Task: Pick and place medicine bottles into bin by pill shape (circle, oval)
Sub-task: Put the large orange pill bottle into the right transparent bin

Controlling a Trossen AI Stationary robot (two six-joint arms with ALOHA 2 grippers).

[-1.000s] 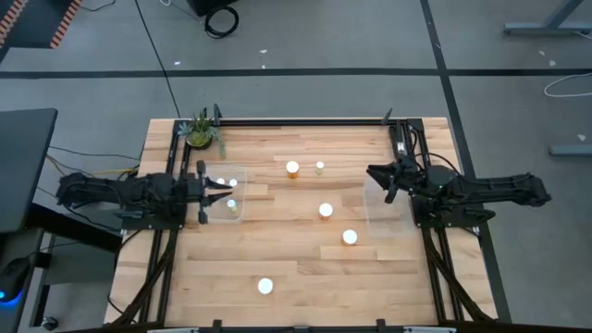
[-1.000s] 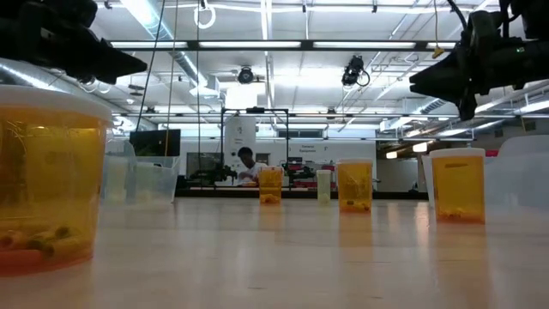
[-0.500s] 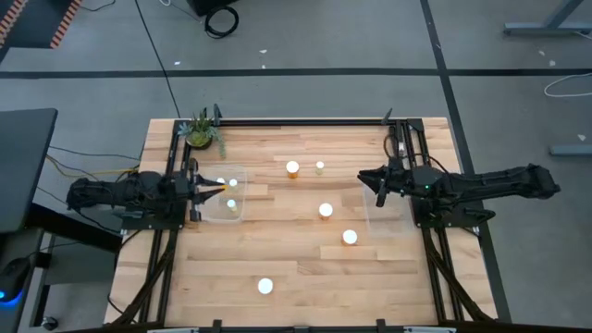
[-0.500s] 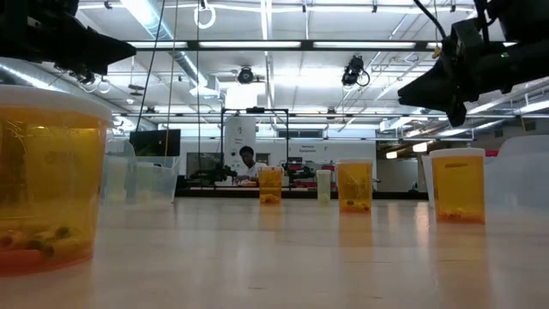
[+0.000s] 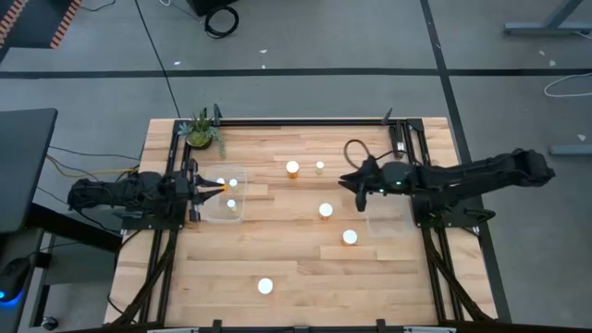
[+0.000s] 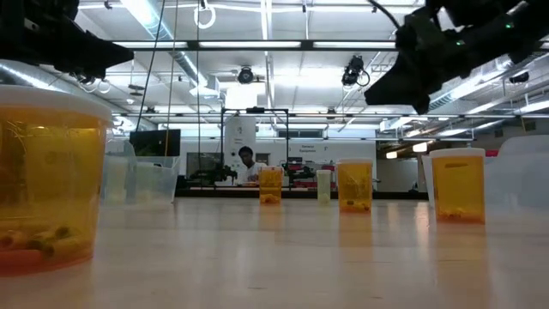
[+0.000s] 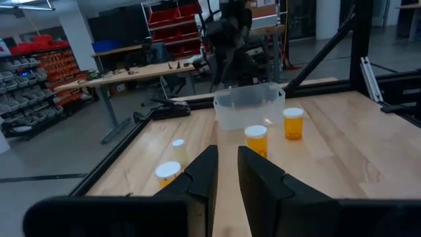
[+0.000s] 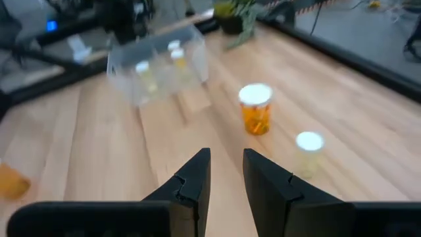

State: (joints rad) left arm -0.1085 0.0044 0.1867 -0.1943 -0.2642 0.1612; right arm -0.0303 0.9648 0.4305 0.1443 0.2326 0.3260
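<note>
I count five medicine bottles standing loose on the desk: one (image 5: 292, 168) toward the far edge with a small pale-bodied one (image 5: 320, 167) just beside it, one (image 5: 326, 211) near the middle, one (image 5: 350, 238) a little nearer, and one (image 5: 265, 286) alone by the near edge. More bottles sit inside the clear bin (image 5: 225, 193) on the left side; I make out three white caps there. A second clear bin (image 5: 388, 209) sits on the right side, under my right arm.

My right hand (image 5: 356, 179) hangs above the desk between the far pair of bottles and the middle one, touching none. Its fingers (image 8: 195, 176) stand slightly apart with nothing between them. My left hand (image 5: 205, 188) waits at the left bin's outer wall, fingers (image 7: 202, 172) likewise narrowly parted and holding nothing.

The desk (image 5: 305, 259) is pale wood planking inside a black frame, with a green potted plant (image 5: 201, 131) at its far left corner. Beyond it, the level camera shows a bright workshop with ceiling lights (image 6: 266, 45) and a person (image 6: 247, 165) seated at a far bench.
</note>
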